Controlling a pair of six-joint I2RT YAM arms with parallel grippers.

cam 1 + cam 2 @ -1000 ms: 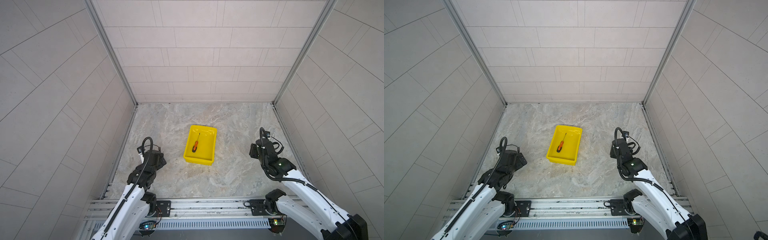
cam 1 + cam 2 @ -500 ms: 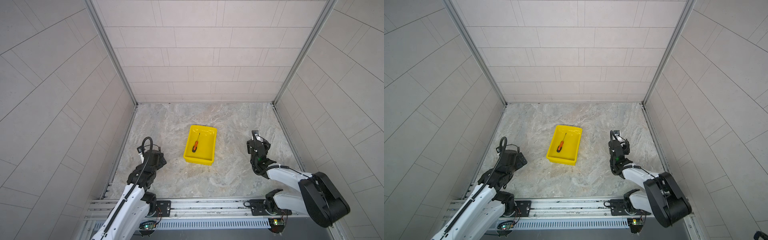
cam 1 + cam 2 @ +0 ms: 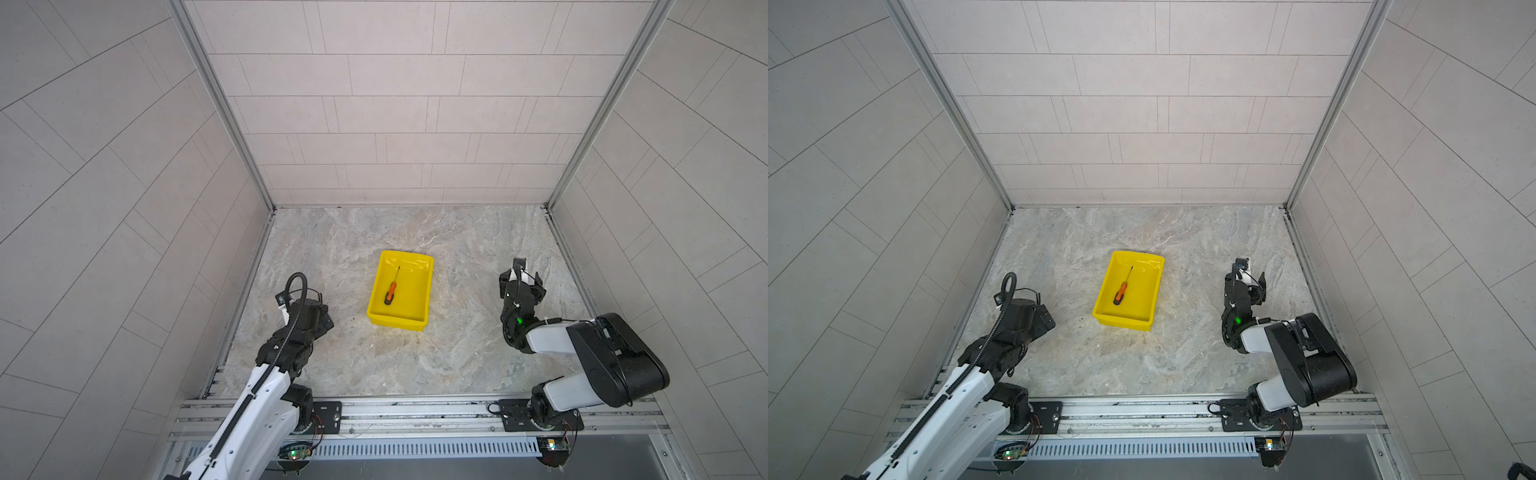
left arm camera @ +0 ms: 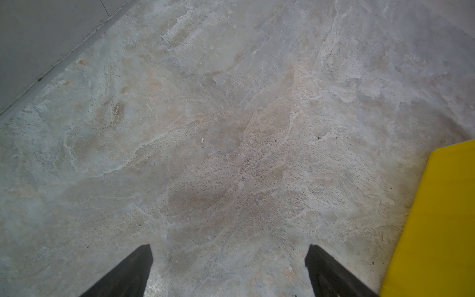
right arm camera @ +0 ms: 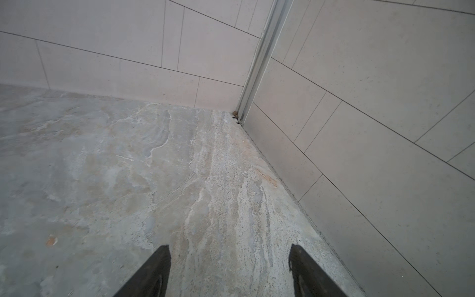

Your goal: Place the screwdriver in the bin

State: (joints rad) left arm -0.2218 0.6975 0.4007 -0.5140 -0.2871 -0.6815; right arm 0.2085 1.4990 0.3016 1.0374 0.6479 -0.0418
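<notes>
The screwdriver (image 3: 390, 292) (image 3: 1121, 292), with an orange handle and a thin dark shaft, lies flat inside the yellow bin (image 3: 396, 322) (image 3: 1121, 323) in the middle of the stone floor, in both top views. My left gripper (image 3: 326, 322) (image 3: 1048, 322) (image 4: 228, 246) hovers low to the left of the bin, open and empty; the bin's outer wall (image 4: 437, 218) shows at the edge of the left wrist view. My right gripper (image 3: 521, 286) (image 3: 1245, 282) (image 5: 228, 246) is well to the right of the bin, open, empty and facing the far right corner.
Tiled walls enclose the floor on three sides, and the right wall (image 5: 359, 154) is close beside the right gripper. An aluminium rail (image 3: 415, 415) with both arm bases runs along the front edge. The right arm's elbow (image 3: 615, 361) is folded above its base.
The right arm has folded back, its elbow swinging toward the back left, while its gripper stays near the same spot. The left arm, bin and screwdriver have not moved.
</notes>
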